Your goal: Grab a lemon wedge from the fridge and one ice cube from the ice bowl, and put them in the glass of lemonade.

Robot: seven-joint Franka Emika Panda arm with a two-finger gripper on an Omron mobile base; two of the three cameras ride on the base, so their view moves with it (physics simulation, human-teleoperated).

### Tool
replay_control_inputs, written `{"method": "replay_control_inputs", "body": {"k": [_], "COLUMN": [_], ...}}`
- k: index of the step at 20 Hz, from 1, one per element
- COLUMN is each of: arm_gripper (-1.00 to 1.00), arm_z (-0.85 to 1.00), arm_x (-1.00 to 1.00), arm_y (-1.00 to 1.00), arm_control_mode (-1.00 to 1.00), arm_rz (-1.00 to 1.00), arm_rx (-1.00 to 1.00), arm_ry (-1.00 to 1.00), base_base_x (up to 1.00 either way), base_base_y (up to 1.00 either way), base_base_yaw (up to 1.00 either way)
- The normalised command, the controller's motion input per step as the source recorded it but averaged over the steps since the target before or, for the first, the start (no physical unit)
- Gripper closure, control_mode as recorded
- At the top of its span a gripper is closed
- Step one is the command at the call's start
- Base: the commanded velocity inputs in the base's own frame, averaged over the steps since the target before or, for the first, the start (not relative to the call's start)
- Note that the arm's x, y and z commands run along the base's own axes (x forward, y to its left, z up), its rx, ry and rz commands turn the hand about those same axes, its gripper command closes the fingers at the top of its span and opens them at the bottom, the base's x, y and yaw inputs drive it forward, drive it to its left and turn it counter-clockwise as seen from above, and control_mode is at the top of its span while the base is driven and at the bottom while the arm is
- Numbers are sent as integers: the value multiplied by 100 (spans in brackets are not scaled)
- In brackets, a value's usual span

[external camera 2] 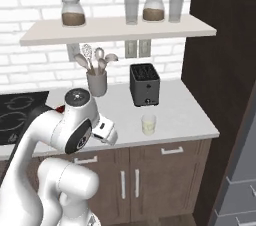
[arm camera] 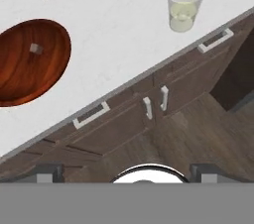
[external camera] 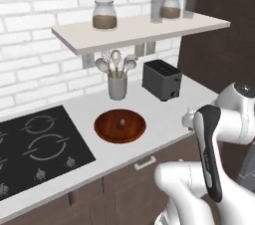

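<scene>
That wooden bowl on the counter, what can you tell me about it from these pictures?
The ice bowl is wide, shallow and round, of glossy reddish-brown wood with a visible grain. It sits upright and flat on the white counter, between the black cooktop and the toaster, in front of the grey utensil cup and touching none of them. One tiny pale ice cube lies near its middle. Nothing else is in it.

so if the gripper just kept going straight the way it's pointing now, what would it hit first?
Probably the brown cabinet doors under the counter, near their two white handles, or the wood floor below; depth is unclear. The ice bowl and lemonade glass sit off that line.
</scene>
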Motion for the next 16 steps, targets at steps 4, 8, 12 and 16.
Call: {"method": "replay_control_inputs", "body": {"k": [4, 8, 12, 16], "arm_gripper": [-100, -100, -100, -100], "arm_z": [0, 0, 0, 0], "arm_x": [0, 0, 0, 0], "arm_y": [0, 0, 0, 0], "arm_control_mode": [100, 100, 100, 100], "arm_rz": [0, 0, 0, 0], "arm_rx": [0, 0, 0, 0], "arm_ry": [0, 0, 0, 0], "base_base_x": [-53, -18, -1, -7], "base_base_y": [-52, -94, -97, -100], "base_base_yaw": [12, 23, 27, 29]}}
